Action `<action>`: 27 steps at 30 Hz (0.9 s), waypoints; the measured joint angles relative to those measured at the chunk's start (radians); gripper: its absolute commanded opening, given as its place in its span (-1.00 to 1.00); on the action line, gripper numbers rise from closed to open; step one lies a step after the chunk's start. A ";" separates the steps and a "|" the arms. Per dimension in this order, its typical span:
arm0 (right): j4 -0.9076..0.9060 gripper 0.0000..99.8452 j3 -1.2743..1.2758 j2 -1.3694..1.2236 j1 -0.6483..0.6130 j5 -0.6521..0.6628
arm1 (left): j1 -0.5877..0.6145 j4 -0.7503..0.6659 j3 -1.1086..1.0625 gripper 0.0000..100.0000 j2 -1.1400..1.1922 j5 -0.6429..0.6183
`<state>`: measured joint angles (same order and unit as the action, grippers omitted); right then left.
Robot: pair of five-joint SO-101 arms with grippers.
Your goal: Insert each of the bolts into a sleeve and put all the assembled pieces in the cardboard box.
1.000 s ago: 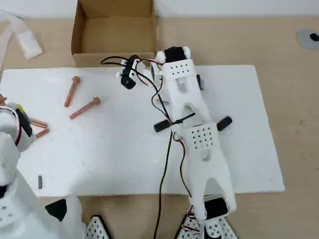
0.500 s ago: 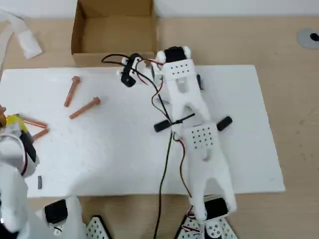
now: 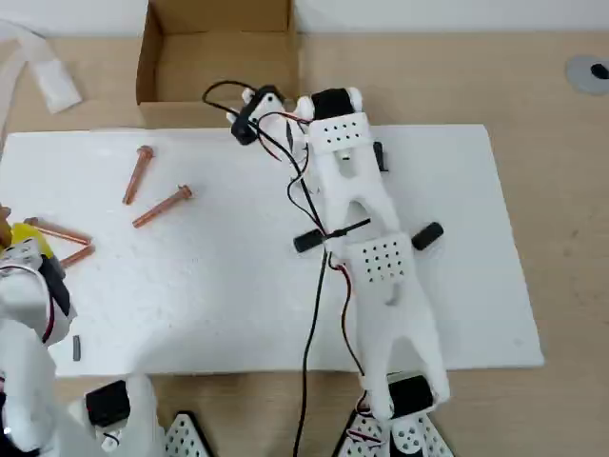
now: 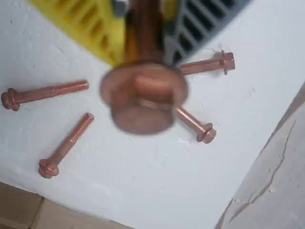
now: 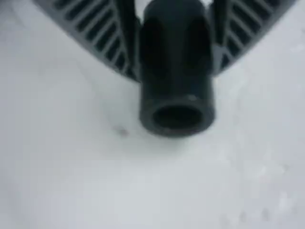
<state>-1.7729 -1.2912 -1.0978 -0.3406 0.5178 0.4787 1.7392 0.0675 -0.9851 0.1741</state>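
Observation:
My left gripper (image 4: 143,50), with one yellow and one grey finger, is shut on a copper bolt (image 4: 143,98) whose head faces the camera. It hangs over the left end of the white foam sheet (image 3: 219,286), by the yellow finger (image 3: 19,238). Several loose copper bolts lie there, among them one (image 3: 138,174) and another (image 3: 162,207). My right gripper (image 5: 174,71) is shut on a black sleeve (image 5: 176,90), open end down, just above the foam. The right arm (image 3: 343,162) stretches over the sheet's middle towards the open cardboard box (image 3: 152,57) at the back.
Loose black sleeves lie beside the right arm: one (image 3: 306,241) to its left, one (image 3: 428,233) to its right and one (image 3: 381,157) near the wrist. A small dark piece (image 3: 76,347) sits at the foam's front left. White packing scraps (image 3: 52,81) lie left of the box.
The left arm has drawn back towards the front left corner with the bolt. The right wrist's camera and cables have swung up towards the box.

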 measured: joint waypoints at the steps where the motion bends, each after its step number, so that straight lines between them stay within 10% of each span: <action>1: 0.000 -0.98 0.000 0.037 -0.002 -0.015 | 0.000 0.000 0.000 -0.98 0.000 -0.003; 14: 0.000 -0.98 0.236 0.819 0.015 -0.397 | 0.000 -0.117 -0.155 -0.98 0.006 -0.008; 27: 0.037 -0.98 0.948 1.683 0.015 -0.428 | -0.224 -0.258 -0.166 -0.98 0.005 -0.040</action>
<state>-1.7361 -0.3429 0.5854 -0.3253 0.0898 0.2547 1.4814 -0.0982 -0.9805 0.1343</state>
